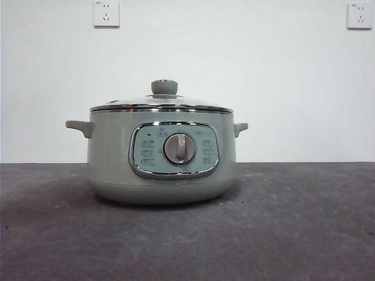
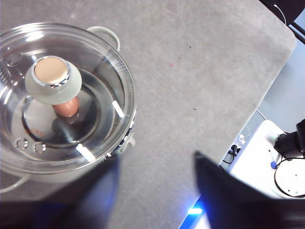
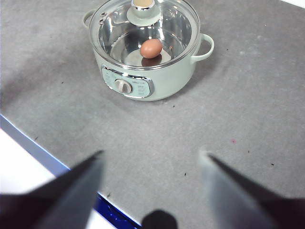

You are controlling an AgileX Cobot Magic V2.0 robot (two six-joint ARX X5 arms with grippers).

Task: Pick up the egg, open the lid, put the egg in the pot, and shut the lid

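The sage-green pot [image 1: 161, 155] stands on the grey table, its silver dial [image 1: 179, 148] facing the front camera. The glass lid [image 1: 161, 105] with its green knob [image 1: 164, 87] sits closed on the pot. The reddish-brown egg [image 3: 151, 48] lies inside the pot under the lid; the left wrist view shows it partly behind the knob [image 2: 66, 107]. My left gripper [image 2: 155, 191] is open and empty, above the table beside the pot [image 2: 102, 33]. My right gripper [image 3: 150, 183] is open and empty, held back from the pot [image 3: 157, 81] on its dial side.
The grey table mat [image 1: 293, 234] spreads around the pot. Two wall sockets [image 1: 106, 13] sit on the white wall behind. The table's edge and a white stand with cables [image 2: 271, 162] show in the left wrist view. A blue table edge [image 3: 43, 155] shows in the right wrist view.
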